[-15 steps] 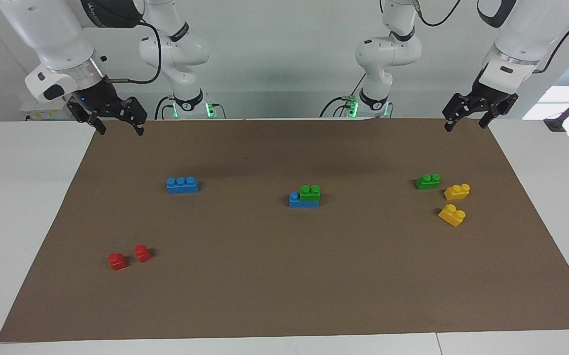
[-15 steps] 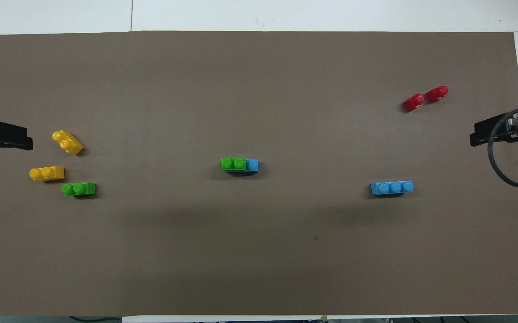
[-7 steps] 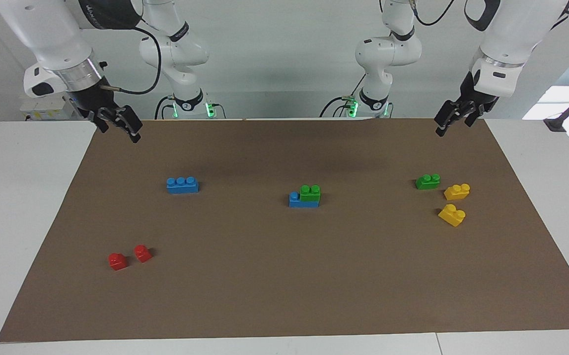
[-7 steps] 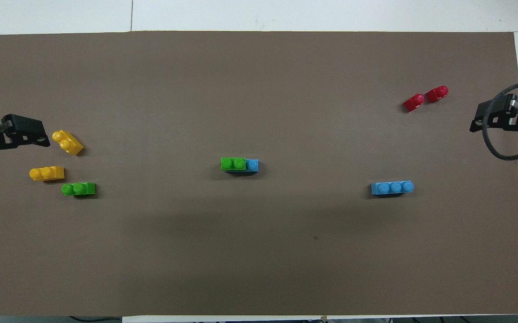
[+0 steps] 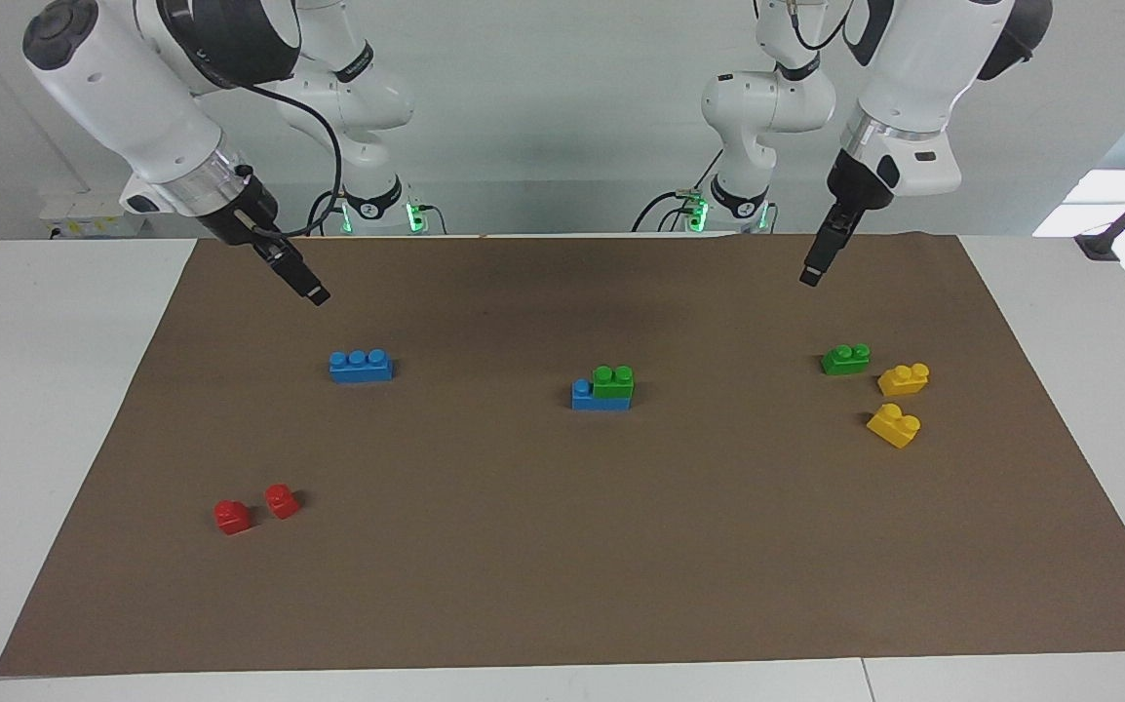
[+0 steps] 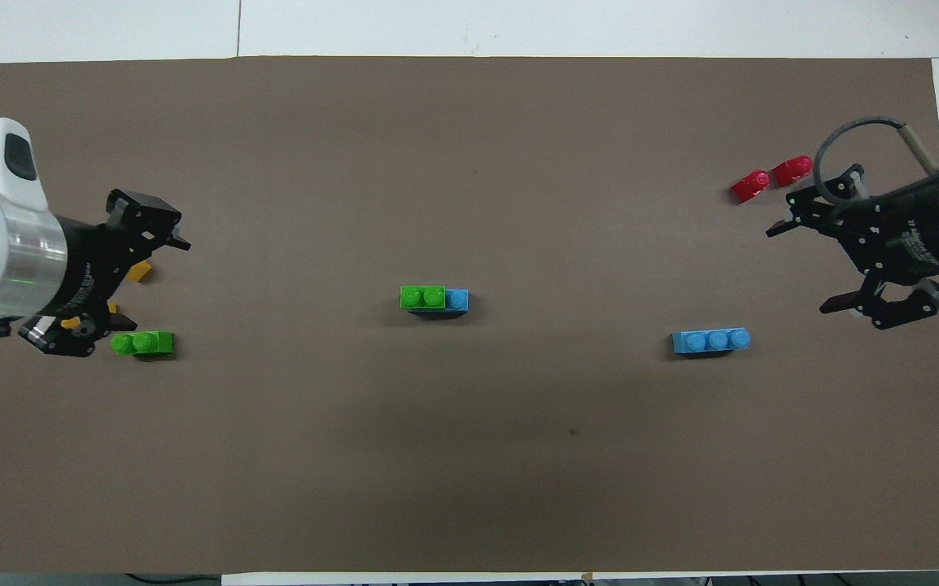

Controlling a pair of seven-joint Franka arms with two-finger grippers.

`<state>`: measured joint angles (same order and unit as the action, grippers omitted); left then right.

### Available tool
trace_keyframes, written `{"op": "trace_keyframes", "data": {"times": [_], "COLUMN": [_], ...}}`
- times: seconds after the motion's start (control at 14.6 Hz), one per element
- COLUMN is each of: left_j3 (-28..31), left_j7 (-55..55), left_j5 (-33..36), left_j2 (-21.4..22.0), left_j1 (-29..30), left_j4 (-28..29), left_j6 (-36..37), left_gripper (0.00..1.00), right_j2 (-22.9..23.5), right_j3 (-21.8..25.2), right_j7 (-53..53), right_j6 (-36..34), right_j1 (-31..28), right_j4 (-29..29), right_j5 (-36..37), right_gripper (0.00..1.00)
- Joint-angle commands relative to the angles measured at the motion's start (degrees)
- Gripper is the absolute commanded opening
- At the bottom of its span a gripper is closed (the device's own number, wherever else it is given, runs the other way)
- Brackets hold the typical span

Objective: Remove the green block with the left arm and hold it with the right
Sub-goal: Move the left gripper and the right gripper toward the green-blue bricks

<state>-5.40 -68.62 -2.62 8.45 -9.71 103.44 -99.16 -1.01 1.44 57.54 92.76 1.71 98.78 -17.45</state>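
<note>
Both grippers hung in the air with fingers spread and nothing between them. Left gripper (image 6: 152,285) was up over the mat at the left arm's end of the worktop, over the yellow bricks (image 5: 904,378) there, with a loose green brick (image 6: 142,343) lying just beside its lower finger in the overhead view. From the facing view it (image 5: 811,275) was clearly raised, touching none of them. Right gripper (image 6: 799,268), the one with the looped black cable, hovered over the right arm's end of the brown mat (image 6: 469,456), between the two red bricks (image 6: 770,179) and the lone blue brick (image 6: 711,340), again well above the surface in the facing view (image 5: 317,294).

Out in the middle of the mat sat the green block (image 5: 613,381), pressed onto a blue brick (image 5: 585,397) so that one blue stud stayed bare toward the right arm's end. Neither gripper was anywhere near that stack. Some white lettering ran along the right arm's black wrist ring in the overhead view, too small to read.
</note>
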Motion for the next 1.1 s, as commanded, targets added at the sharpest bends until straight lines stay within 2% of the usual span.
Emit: {"op": "trace_keyframes", "data": {"times": [0.0,0.21,0.41,0.55,0.69,0.82,1.03], "left_j3": [0.83,0.83,0.83,0.83,0.83,0.83,0.92], "left_j7": [-10.01,-16.26,-24.34,-30.22,-34.11,-38.31,-44.03], "left_j5": [-1.16,-1.16,-1.16,-1.16,-1.16,-1.16,-1.16], "left_j2": [3.50,4.38,4.29,3.94,2.46,1.83,-3.68], "left_j1": [-3.20,-6.36,-8.39,-10.06,-11.37,-12.96,-16.64], "left_j4": [4.92,6.59,6.77,8.34,10.54,13.44,11.96], "left_j6": [-2.80,-2.97,-4.37,-7.44,-11.12,-16.66,-19.05], "left_gripper": [1.00,1.00,1.00,1.00,1.00,1.00,1.00], "right_j2": [-1.19,-0.23,3.11,4.34,4.52,4.61,6.01], "right_j3": [-0.03,-0.03,-0.03,-0.03,-0.03,-0.03,-0.03], "right_j7": [10.37,14.52,19.61,26.80,31.56,32.02,32.02], "right_j6": [3.30,6.54,9.09,12.95,16.73,19.90,23.68], "right_j1": [1.10,4.17,5.75,7.51,9.61,11.03,13.22], "right_j4": [5.01,8.44,9.15,9.93,10.99,12.74,14.15], "right_j5": [-7.13,-10.05,-14.62,-18.83,-21.21,-22.01,-24.91], "right_gripper": [0.96,0.96,0.97,0.97,0.97,0.97,0.97]}}
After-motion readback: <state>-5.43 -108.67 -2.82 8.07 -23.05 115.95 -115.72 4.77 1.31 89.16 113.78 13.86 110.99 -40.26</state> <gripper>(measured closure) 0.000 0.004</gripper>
